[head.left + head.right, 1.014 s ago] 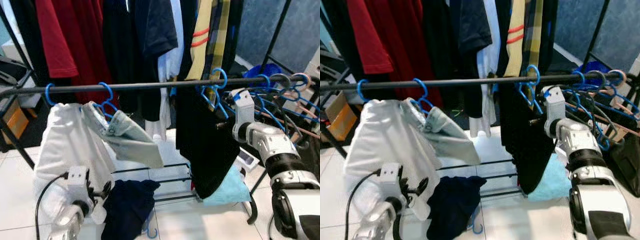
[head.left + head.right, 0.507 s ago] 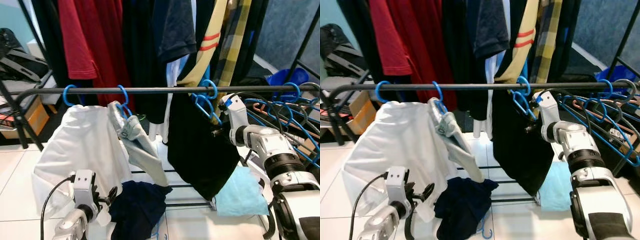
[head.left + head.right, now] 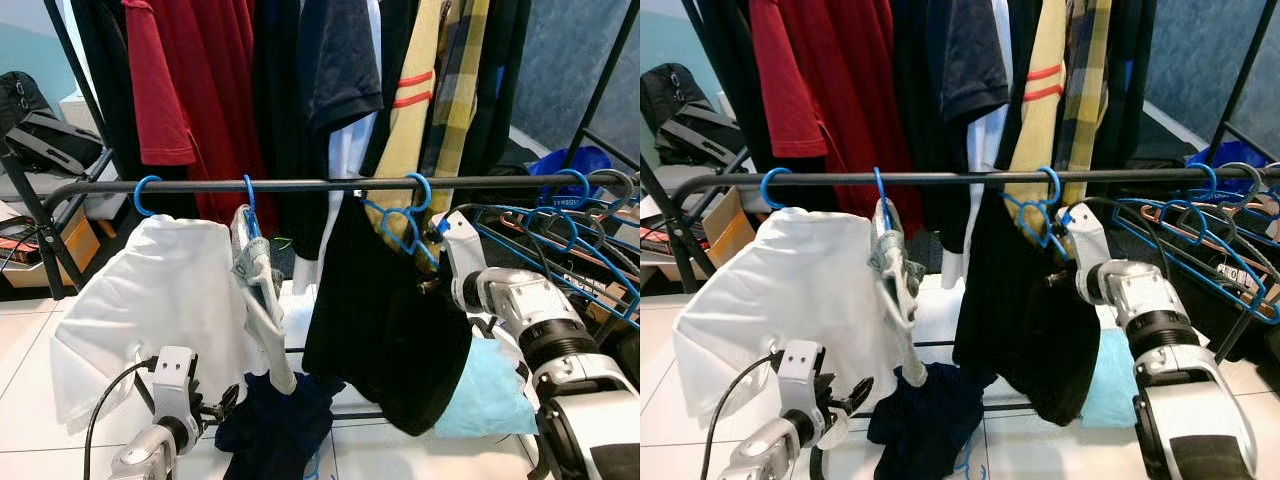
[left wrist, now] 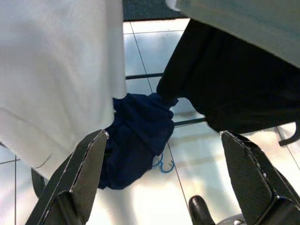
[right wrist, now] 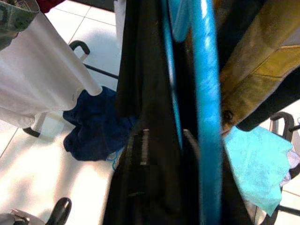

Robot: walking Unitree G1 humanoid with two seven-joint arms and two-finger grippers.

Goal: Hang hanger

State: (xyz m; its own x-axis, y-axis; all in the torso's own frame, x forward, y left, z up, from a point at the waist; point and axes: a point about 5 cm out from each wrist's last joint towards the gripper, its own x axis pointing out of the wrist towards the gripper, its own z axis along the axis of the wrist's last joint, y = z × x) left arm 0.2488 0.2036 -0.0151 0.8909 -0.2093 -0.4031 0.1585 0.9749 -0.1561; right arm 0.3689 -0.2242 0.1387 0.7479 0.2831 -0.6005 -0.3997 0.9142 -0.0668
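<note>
The blue hanger [image 3: 405,215] is thin plastic with a round hook looped over the black rail [image 3: 300,185], at about 2 o'clock from the frame's centre, and a black garment [image 3: 385,330] drapes from it. The right gripper [image 3: 432,262] sits at the hanger's 4 o'clock, against the garment; whether its fingers are closed cannot be told. The left gripper [image 4: 164,183] hangs low at 7 o'clock, fingers [image 4: 86,164] spread apart over a navy cloth [image 4: 138,136] on the floor.
</note>
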